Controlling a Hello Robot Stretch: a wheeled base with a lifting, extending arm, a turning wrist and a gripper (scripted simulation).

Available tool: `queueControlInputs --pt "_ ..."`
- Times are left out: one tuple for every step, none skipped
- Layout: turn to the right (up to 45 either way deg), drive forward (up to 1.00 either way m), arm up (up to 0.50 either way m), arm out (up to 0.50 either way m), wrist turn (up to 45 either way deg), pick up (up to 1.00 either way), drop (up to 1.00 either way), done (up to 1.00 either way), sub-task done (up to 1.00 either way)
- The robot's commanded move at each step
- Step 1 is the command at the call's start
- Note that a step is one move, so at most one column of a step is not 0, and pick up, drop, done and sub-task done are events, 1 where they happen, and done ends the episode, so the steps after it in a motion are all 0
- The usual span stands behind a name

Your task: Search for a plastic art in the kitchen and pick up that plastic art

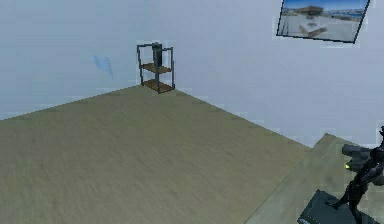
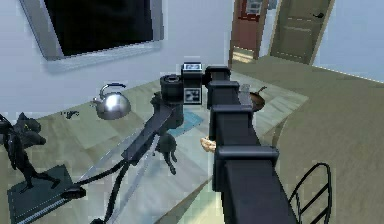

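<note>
The gripper (image 2: pixel 135 155) hangs above a table (image 2: pixel 282 104) bearing a kettle (image 2: pixel 112 101) and a dark statue (image 2: pixel 22 150). Whether its jaws hold anything cannot be told

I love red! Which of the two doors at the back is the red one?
The left door, the one nearer the big dark screen, is dark red. The door to its right is greyish brown.

The kettle (image 2: pixel 112 102) gleams like polished metal. The statue (image 2: pixel 22 150) looks dark and glossy. The bench (image 2: pixel 80 135) top is pale, smooth and faintly streaked. The shelf (image 1: pixel 157 68) has wood-like boards in a dark frame. The arm (image 2: pixel 240 150) is matt black.
</note>
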Motion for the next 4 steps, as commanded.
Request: queueControlInputs --pt "0.0 0.00 0.00 0.00 45.0 0.00 0.00 0.00 0.00" --pt "0.0 0.00 0.00 0.00 45.0 0.00 0.00 0.00 0.00" --pt "0.0 0.00 0.00 0.00 15.0 0.00 0.00 0.00 0.00" --pt "0.0 0.00 -0.14 0.00 0.0 0.00 0.00 0.00 0.00"
